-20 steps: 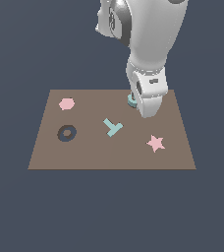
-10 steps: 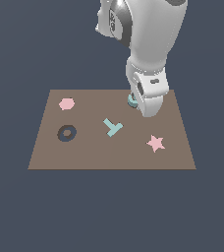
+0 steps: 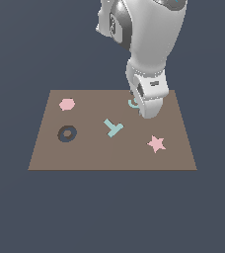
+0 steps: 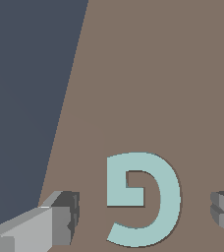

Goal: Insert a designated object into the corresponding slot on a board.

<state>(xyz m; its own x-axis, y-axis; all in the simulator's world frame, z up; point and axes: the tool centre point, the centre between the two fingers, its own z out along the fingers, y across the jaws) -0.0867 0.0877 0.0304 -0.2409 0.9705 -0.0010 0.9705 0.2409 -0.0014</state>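
Fingers (image 4: 60, 216) spread wide, straddling the teal G piece (image 4: 143, 199) without touching it; piece is lying flat on the board (image 3: 85, 153) near its far edge. Exterior view, left to right: pink hexagon (image 3: 66, 104), dark ring (image 3: 67, 133), teal T piece (image 3: 113, 127), pink star (image 3: 156, 144).

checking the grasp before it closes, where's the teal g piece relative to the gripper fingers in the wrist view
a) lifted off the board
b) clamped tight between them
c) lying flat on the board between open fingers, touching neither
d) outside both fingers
c: the teal G piece lies flat on the board, with a clear gap to each of the fingers of the open gripper.
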